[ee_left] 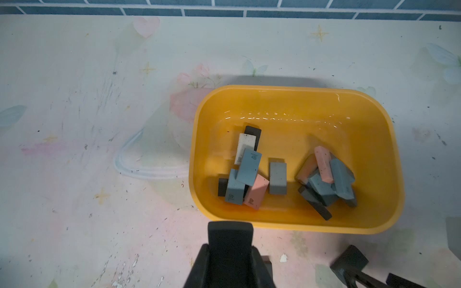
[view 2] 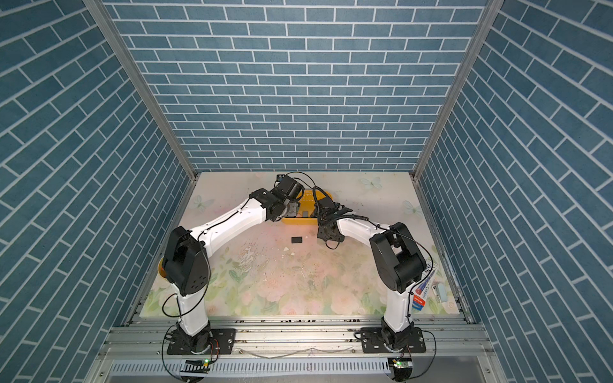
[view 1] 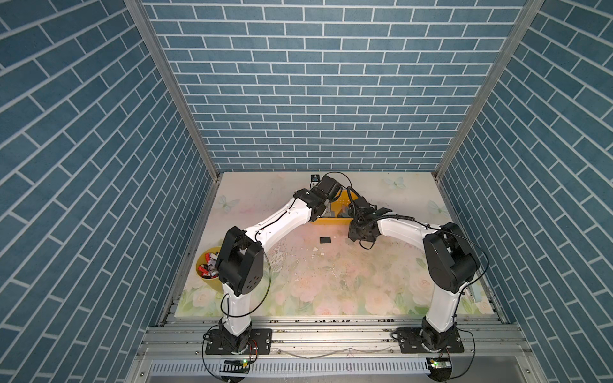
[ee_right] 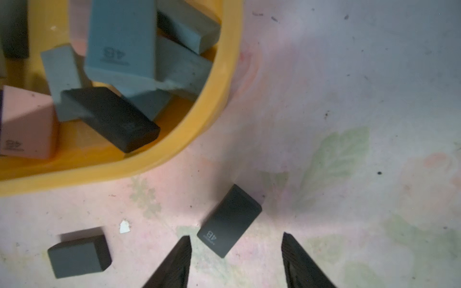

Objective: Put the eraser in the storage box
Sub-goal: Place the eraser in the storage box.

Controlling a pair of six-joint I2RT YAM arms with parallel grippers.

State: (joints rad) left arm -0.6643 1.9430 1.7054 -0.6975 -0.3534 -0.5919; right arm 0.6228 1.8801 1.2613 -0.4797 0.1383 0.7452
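Two black erasers (ee_right: 229,220) on table (ee_right: 349,74) | one storage box (ee_left: 287,87) | left fingers (ee_left: 229,239) clenched | right fingers (ee_right: 179,261) released

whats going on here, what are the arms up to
The job is getting erasers into the yellow box, which already holds a pile of erasers. The right end effector hovers open over a black eraser on the table just outside the box; a second black eraser lies nearby. The left end effector is shut, by the box.
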